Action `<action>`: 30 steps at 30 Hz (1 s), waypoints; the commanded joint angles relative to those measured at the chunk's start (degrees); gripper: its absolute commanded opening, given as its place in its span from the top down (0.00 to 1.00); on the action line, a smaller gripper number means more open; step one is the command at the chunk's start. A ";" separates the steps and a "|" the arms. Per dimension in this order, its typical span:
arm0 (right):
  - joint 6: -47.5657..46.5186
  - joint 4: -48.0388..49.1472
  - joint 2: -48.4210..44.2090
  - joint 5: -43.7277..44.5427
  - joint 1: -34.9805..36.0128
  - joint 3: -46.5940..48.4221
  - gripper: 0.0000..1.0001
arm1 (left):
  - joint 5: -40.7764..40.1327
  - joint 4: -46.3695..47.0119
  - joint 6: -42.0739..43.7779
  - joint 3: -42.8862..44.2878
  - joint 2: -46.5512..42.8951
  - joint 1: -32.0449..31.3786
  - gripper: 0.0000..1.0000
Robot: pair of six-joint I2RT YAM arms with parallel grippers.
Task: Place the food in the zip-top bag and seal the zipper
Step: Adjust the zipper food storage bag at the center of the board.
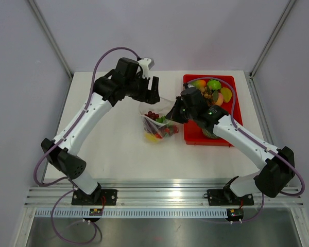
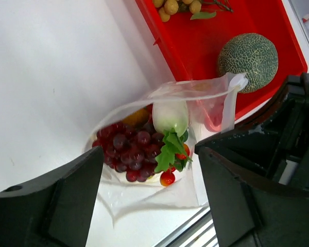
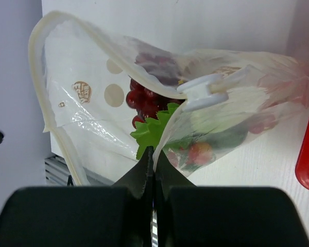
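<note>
1. Left pincer [image 1: 150, 88] hangs over the bench [image 1: 113, 149], fingers spread wide apart, gripping nothing. The zip-top bag [image 1: 155, 123] lies just below and between them in the wrist view.
2. Right pincer [image 3: 151, 157]: fingers pressed together, clamped on the bag's film near the mouth.
3. The bag rests on the white bench just beside the red tray [image 1: 194, 135], mouth gaping. The zipper [image 3: 37, 87] runs unsealed around the opening, with a white slider [image 3: 206, 91] on it.
4. Inside the bag: dark red grape bunch [image 2: 129, 149], white-and-green vegetable [image 2: 170, 117], leafy green piece [image 2: 167, 154], small red balls [image 2: 167, 178], and a yellow-orange piece [image 2: 136, 117] behind the grapes.
5. In the tray: netted melon [image 2: 247, 54] and a cluster of small tan fruits [image 2: 172, 6]. The top view shows an orange piece [image 1: 200, 83] and a green piece [image 1: 214, 84] at the far end.
</note>
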 commanded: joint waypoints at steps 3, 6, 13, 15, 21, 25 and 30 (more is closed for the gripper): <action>3.56 3.79 0.09 -1.40 0.00 0.46 1.00 | 4.14 5.81 5.61 -7.12 -8.56 0.17 0.21; 3.47 3.97 0.26 -1.75 0.00 0.28 1.00 | 7.95 11.79 7.36 -14.40 -12.86 -1.32 0.24; 1.72 -0.42 0.79 -1.84 0.00 3.01 0.98 | 6.64 14.00 15.80 -20.41 -15.95 -9.68 0.21; 1.80 -1.12 0.79 -1.84 -0.09 3.36 0.96 | 5.77 14.18 17.03 -21.11 -15.69 -10.90 0.21; 2.51 -1.83 0.09 -2.28 -0.18 4.24 0.90 | 4.44 17.17 17.04 -23.93 -12.71 -11.96 0.21; 2.24 -2.27 0.09 -3.85 -0.79 4.68 0.86 | 3.39 17.16 17.21 -24.63 -11.29 -12.58 0.25; 2.51 -1.40 0.00 -6.14 -2.11 4.15 0.86 | 2.42 17.87 17.04 -26.48 -11.03 -12.75 0.29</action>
